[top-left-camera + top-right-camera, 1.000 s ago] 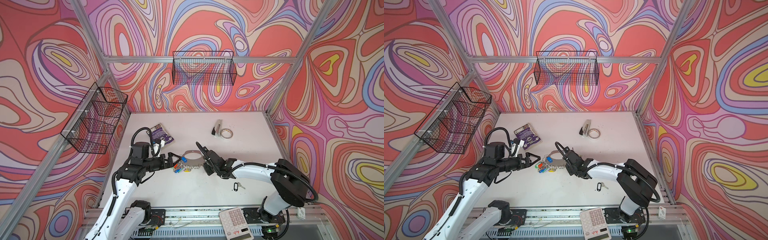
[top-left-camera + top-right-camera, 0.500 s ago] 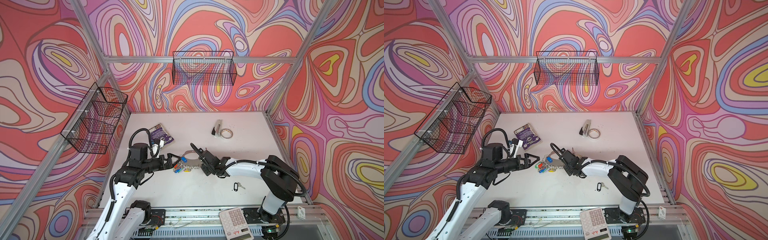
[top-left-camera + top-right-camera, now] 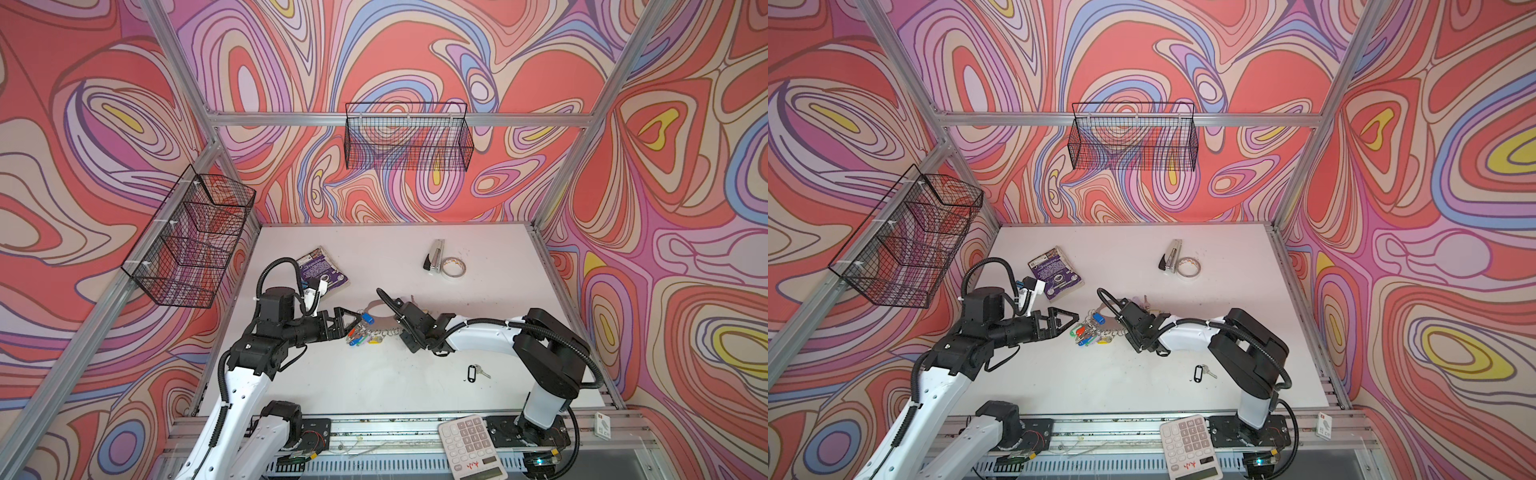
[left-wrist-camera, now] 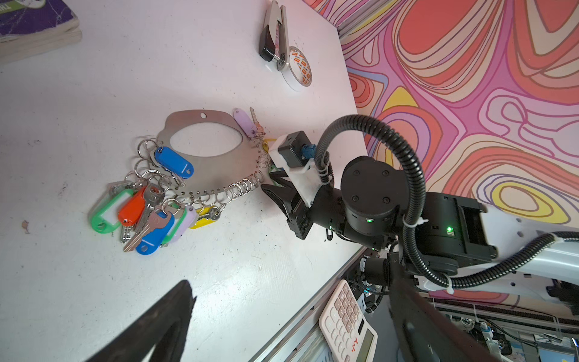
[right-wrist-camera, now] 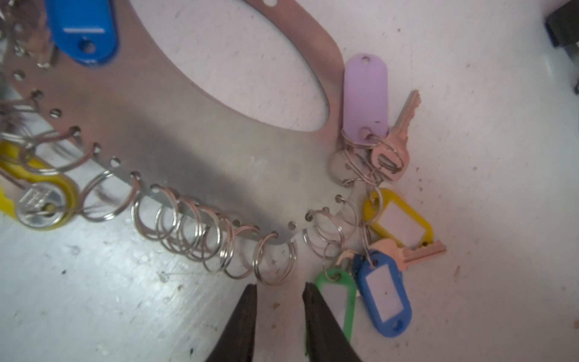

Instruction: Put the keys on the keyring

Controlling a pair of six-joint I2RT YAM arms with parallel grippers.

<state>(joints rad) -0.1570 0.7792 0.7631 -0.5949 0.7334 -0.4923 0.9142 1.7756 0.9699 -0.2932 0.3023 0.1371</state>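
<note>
One calculator (image 3: 471, 446) lies on the front rail. On the table (image 3: 374, 386), the keys (image 3: 473, 372), one silver key with one black-rimmed tag, lie near the front right, well apart from the keyring (image 4: 219, 170) mid-table. Two grippers flank that: left gripper (image 3: 1069, 322) spread wide, empty; right gripper (image 5: 279, 286) narrow, gripping nothing, just short of one small ring (image 5: 256, 260). Beyond: one book (image 3: 322, 270), one stapler (image 3: 434, 255), one tape roll (image 3: 453, 267), two wire baskets (image 3: 409, 143).

At the back of your white tabletop (image 3: 498, 257), a silver-and-black metal stapler (image 3: 435, 254) lies against a whitish roll of tape (image 3: 454, 268). A worn purple paperback book (image 3: 322, 270) lies at your left. A pale pink calculator (image 3: 471, 446) sits on the front rail. A long black wire basket (image 3: 409, 143) hangs on the back wall, and a compartmented black wire basket (image 3: 189, 243) hangs on the left wall.
</note>
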